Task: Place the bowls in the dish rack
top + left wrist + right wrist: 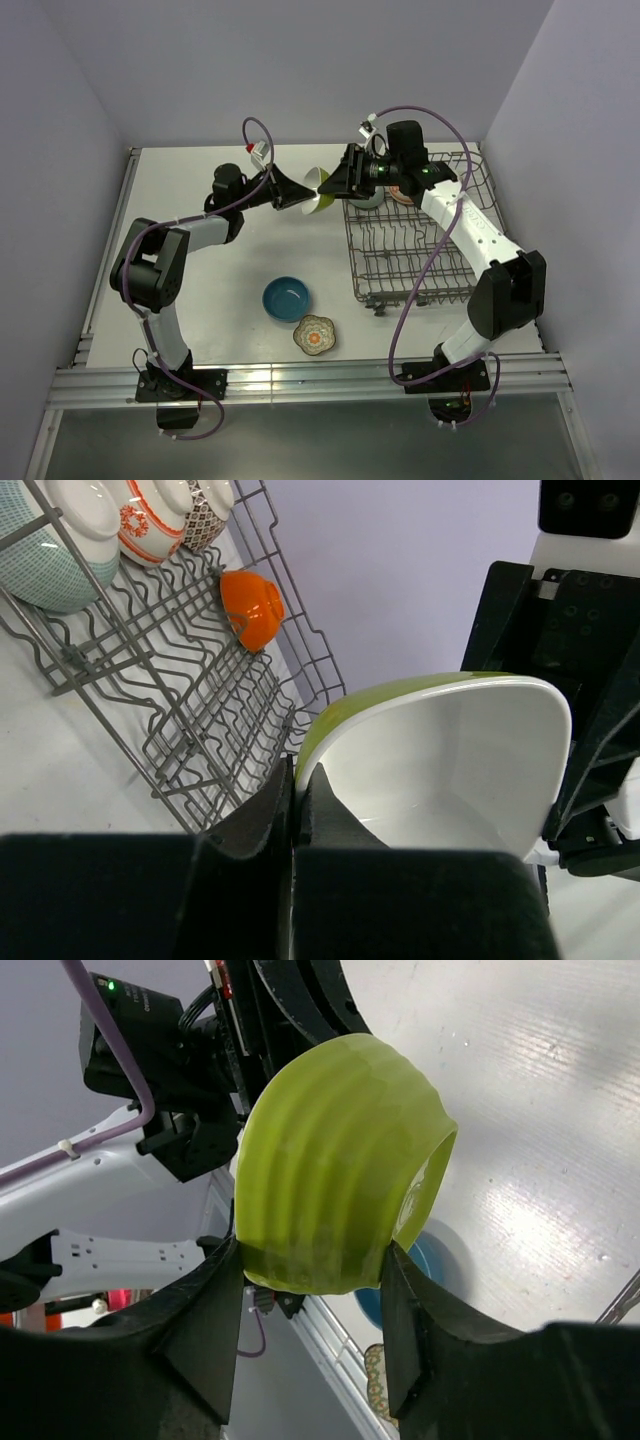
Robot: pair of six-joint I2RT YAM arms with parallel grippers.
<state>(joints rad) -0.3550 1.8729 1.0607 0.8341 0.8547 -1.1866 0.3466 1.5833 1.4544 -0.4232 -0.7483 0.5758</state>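
Note:
The white squarish bowl [321, 190], green on its underside, hangs in the air left of the dish rack [415, 255]. My left gripper [305, 195] is shut on its rim; the left wrist view shows its white inside [450, 760] with the gripper [295, 780] pinching the edge. My right gripper [337, 184] is closed round its green outside [335, 1180], the gripper [312, 1278] touching both sides. The deep blue bowl [287, 299] and the floral bowl [316, 335] sit on the table. The pale teal [35, 555], orange-white [150, 525] and grey patterned [205, 500] bowls stand in the rack [200, 710].
An orange bowl stands in the rack by its side wires. The rack fills the right of the table, against the right wall. The blue bowl [428, 1252] and the floral bowl [378, 1380] lie below the held bowl.

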